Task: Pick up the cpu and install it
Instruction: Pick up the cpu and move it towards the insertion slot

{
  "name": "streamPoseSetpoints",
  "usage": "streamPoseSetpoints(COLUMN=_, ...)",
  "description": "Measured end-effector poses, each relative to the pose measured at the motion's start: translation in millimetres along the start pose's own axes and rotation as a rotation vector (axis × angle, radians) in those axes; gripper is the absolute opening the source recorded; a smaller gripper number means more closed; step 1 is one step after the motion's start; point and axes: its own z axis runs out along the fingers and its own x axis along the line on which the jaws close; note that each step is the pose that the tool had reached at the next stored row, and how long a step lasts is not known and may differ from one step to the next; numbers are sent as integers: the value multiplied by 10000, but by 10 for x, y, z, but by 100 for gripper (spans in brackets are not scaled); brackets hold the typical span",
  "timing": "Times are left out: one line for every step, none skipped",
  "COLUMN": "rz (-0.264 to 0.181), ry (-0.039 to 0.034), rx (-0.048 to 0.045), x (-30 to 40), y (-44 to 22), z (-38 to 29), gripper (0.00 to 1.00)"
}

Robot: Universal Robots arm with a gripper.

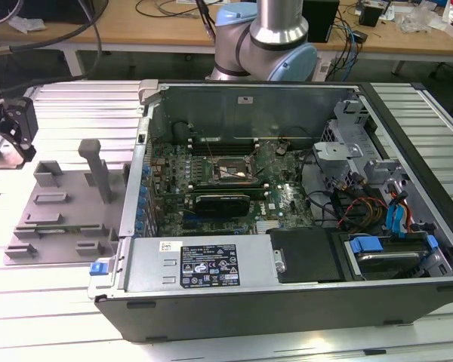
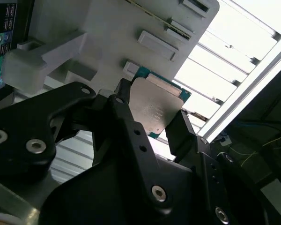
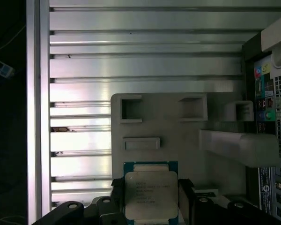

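A ribbed aluminium tabletop [image 3: 131,65] carries the work, with a wooden workbench strewn with cables [image 1: 136,30] behind it. In the first wrist view the black gripper [image 3: 151,183] is closed onto the cpu [image 3: 151,199], a flat square chip with a silver metal lid on a green board. Its fingers [image 3: 185,190] press against two opposite edges of the chip. The chip sits over the near end of the grey plastic tray with raised blocks [image 3: 178,136], and it is held well clear of the tray.

In the exterior view the gripper hangs at the exterior view's left, beside that tray and well apart from the open black computer case [image 1: 211,268]. The square socket frame on the green motherboard [image 1: 230,172] inside the case holds no chip.

By my judgement the grasp is made, while the carry to the socket and the seating are not yet done.
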Motion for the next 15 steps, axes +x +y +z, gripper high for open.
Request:
streamPoseSetpoints(rz=0, ry=0, rx=1, x=-1, y=1, z=-28, gripper=55)
streamPoseSetpoints(rz=0, ry=0, rx=0, x=-2, y=2, z=-55, gripper=55)
streamPoseSetpoints(rz=0, ry=0, rx=1, x=-3, y=3, z=-84, gripper=55)
streamPoseSetpoints(rz=0, ry=0, rx=0, x=-4, y=4, z=-108, gripper=55)
streamPoseSetpoints(rz=0, ry=1, rx=0, x=-5, y=5, z=-135, gripper=55)
streamPoseSetpoints(rz=0, ry=0, rx=0, x=-6, y=6, z=-152, gripper=55)
streamPoseSetpoints(rz=-1, ry=0, rx=0, x=-7, y=7, z=-164, gripper=55)
streamPoseSetpoints(rz=0, ry=0, rx=0, x=-7, y=7, z=-174, gripper=55)
streamPoseSetpoints(rz=0, ry=0, rx=1, x=-8, y=8, z=-195, gripper=55)
streamPoseSetpoints(rz=0, ry=0, rx=0, x=-8, y=8, z=-211, gripper=55)
streamPoseSetpoints(rz=0, ry=-1, rx=0, x=-9, y=9, z=-230, gripper=55)
streamPoseSetpoints(rz=0, ry=0, rx=0, x=-10, y=10, z=-242, gripper=55)
streamPoseSetpoints(rz=0, ry=0, rx=0, x=-10, y=10, z=-256, gripper=55)
streamPoseSetpoints(rz=0, ry=0, rx=0, x=-11, y=11, z=-279, gripper=55)
streamPoseSetpoints(rz=0, ry=0, rx=0, x=-12, y=12, z=-303, gripper=55)
